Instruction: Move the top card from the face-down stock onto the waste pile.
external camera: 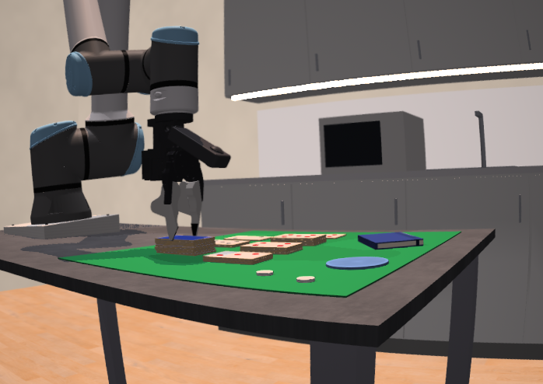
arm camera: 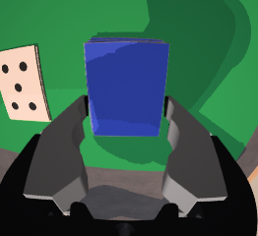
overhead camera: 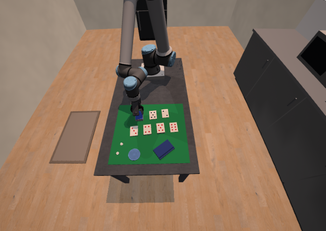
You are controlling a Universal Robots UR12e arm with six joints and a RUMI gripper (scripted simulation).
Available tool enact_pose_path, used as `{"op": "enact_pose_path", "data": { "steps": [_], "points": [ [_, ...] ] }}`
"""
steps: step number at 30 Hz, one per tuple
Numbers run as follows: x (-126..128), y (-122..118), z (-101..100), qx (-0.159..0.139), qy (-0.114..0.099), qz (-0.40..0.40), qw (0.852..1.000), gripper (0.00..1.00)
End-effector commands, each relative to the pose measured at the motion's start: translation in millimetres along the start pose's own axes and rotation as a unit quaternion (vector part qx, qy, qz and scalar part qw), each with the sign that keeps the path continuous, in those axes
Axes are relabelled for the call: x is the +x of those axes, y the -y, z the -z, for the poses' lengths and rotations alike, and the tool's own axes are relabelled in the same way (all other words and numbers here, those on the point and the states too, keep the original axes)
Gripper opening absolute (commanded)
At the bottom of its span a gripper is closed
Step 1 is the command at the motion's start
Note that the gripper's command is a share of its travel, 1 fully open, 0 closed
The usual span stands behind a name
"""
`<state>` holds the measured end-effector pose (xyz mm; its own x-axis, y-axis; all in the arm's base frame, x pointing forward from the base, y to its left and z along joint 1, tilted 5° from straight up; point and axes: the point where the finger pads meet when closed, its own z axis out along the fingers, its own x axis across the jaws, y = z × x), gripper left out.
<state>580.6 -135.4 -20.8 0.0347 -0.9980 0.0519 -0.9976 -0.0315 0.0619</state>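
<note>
The face-down stock (overhead camera: 138,116) is a thick stack of tiles with a blue top card (arm camera: 126,87), at the far left of the green mat's back row; it also shows in the side view (external camera: 183,242). The waste pile (overhead camera: 152,114), face up with black pips, lies just beside it and appears at the left of the wrist view (arm camera: 22,84). My gripper (arm camera: 126,96) (external camera: 181,232) points straight down over the stock. Its two fingertips straddle the top card's long edges, right at them. The top card still lies flat on the stack.
Another face-up card (overhead camera: 165,113) lies past the waste. A row of several red-pip cards (overhead camera: 153,128) runs in front. A blue book (overhead camera: 163,149), a blue disc (overhead camera: 134,154) and two small tokens (overhead camera: 121,143) lie nearer the mat's front edge.
</note>
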Motion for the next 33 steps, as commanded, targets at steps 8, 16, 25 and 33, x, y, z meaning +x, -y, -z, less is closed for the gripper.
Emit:
{"op": "enact_pose_path", "data": {
  "steps": [8,16,25,33],
  "points": [
    [0.3,0.6,0.6,0.001,0.0,0.0,1.0,0.4],
    [0.3,0.6,0.6,0.001,0.0,0.0,1.0,0.39],
    [0.3,0.6,0.6,0.001,0.0,0.0,1.0,0.39],
    [0.3,0.6,0.6,0.001,0.0,0.0,1.0,0.39]
  ]
}}
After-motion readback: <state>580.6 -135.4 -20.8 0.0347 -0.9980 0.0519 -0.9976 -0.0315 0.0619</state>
